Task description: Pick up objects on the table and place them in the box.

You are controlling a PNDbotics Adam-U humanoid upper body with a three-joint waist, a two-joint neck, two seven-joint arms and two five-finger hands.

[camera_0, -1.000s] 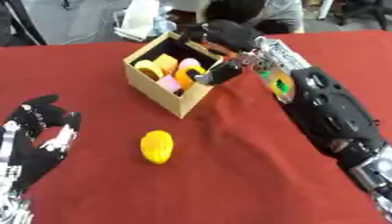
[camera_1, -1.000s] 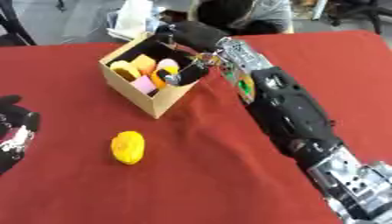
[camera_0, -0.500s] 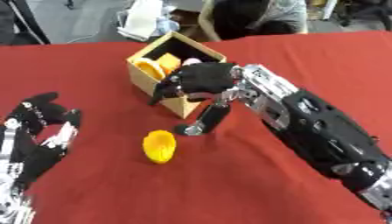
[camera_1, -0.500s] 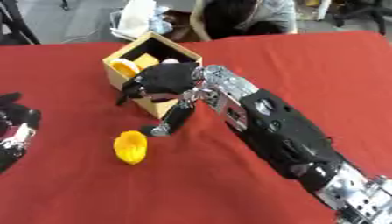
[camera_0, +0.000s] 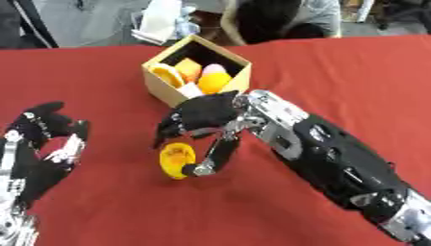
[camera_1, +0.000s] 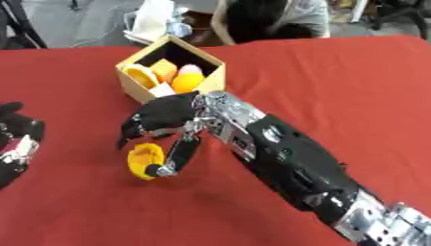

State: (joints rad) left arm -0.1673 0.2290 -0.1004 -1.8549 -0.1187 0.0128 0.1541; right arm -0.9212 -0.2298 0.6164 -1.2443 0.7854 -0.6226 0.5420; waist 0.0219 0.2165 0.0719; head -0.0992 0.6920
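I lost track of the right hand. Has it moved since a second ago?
Yes. The right hand left the box and came down toward the robot, now at the yellow object on the table.

Right arm (camera_0: 336, 158): bulky glossy black shell with silver metal sections near the wrist and at the elbow. Right hand (camera_0: 206, 115): black, with silver-jointed fingers. Left hand (camera_0: 42, 144): black with silver finger segments.

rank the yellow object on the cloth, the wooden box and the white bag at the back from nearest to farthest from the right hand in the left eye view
1. Yellow object: directly under the right hand, at its fingertips.
2. Wooden box: just beyond the hand, toward the far side.
3. White bag: past the table's far edge, behind the box.
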